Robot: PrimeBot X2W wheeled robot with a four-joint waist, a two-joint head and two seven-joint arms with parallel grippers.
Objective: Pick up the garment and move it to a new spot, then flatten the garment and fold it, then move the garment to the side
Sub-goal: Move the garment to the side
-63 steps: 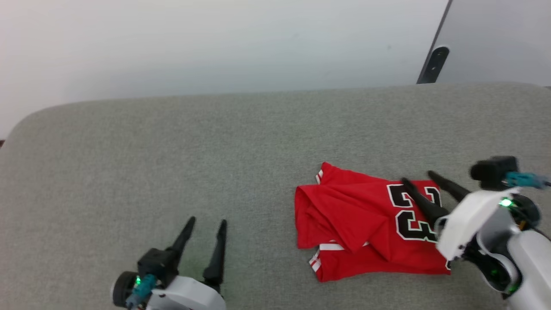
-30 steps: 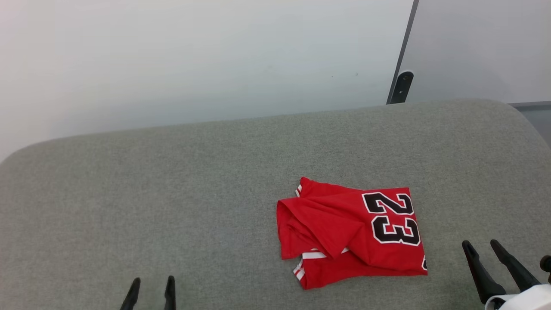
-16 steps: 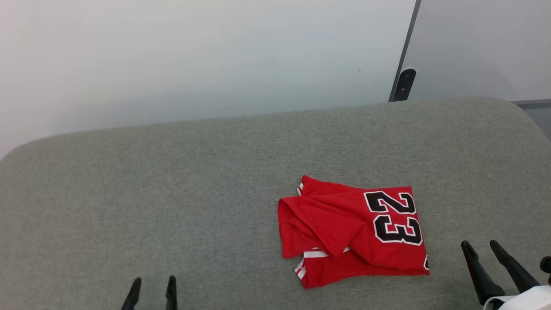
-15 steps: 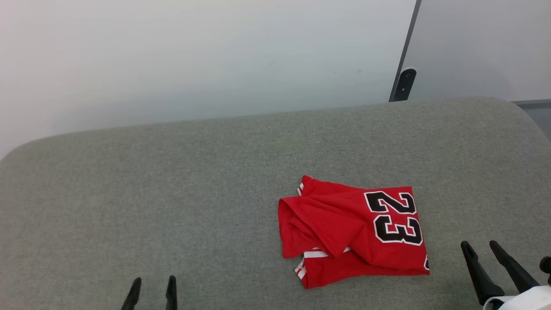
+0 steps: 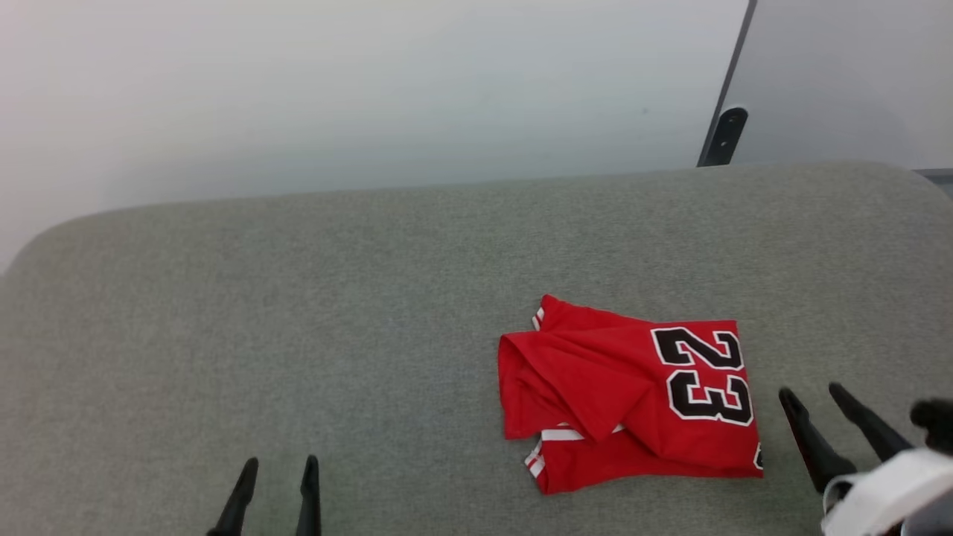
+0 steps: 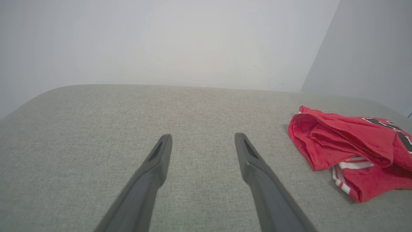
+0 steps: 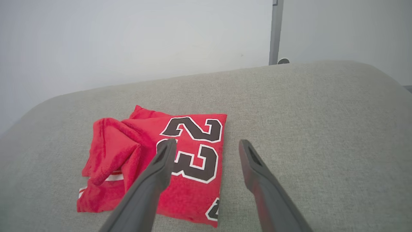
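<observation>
The garment (image 5: 633,394) is a red jersey folded into a rough square, lying on the grey cushioned surface (image 5: 298,313) right of centre, a black-and-white "23" facing up. A white striped sleeve edge peeks out at its near left corner. The garment (image 6: 351,154) lies at the right of the left wrist view, and the garment (image 7: 154,164) sits left of centre in the right wrist view. My right gripper (image 5: 811,393) hovers open just right of the garment, holding nothing. My left gripper (image 5: 279,465) is open at the lower left, well apart from it.
The grey surface (image 7: 322,129) rounds off at its far edge, left end and right end, against a pale wall (image 5: 372,89). A dark vertical strip with a rounded bracket (image 5: 726,134) stands on the wall at the back right. Bare cushion stretches left of the garment.
The right gripper has drawn back off the "23" to the right side of the garment. The head camera then shifted, so the whole picture slid right and both grippers sit slightly higher.
</observation>
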